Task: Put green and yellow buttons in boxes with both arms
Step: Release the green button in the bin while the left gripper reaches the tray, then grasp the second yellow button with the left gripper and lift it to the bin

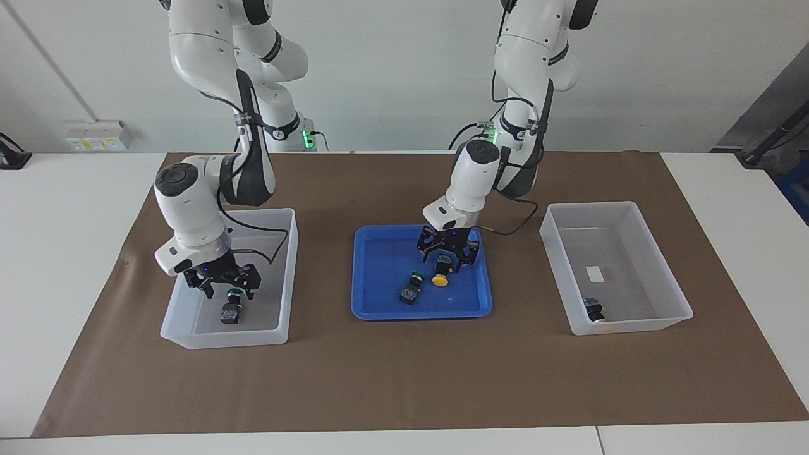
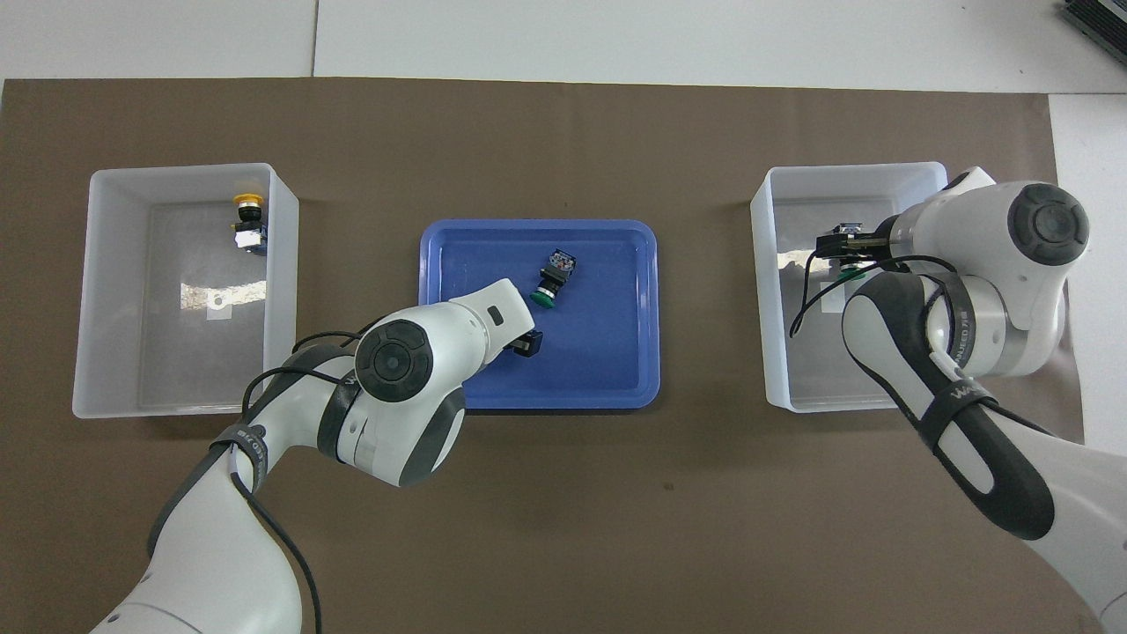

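so there's a shallow blue tray [image 1: 373,309] [image 2: 647,308] sitting dead center on a big brown mat [image 1: 392,379] [image 2: 563,511], the mat covers most of a white table [image 1: 63,221] [image 2: 616,35], and a wall outlet box [image 1: 96,134] sits by the table's edge

Open brown mat lies between the blue tray [image 1: 379,309] and each bin; the left claw [image 1: 447,253] blocks the tray's yellow button [image 1: 440,279]; the right claw [image 1: 221,284] crowds one bin [image 1: 189,335]; the other bin [image 1: 638,325] stands unobstructed.
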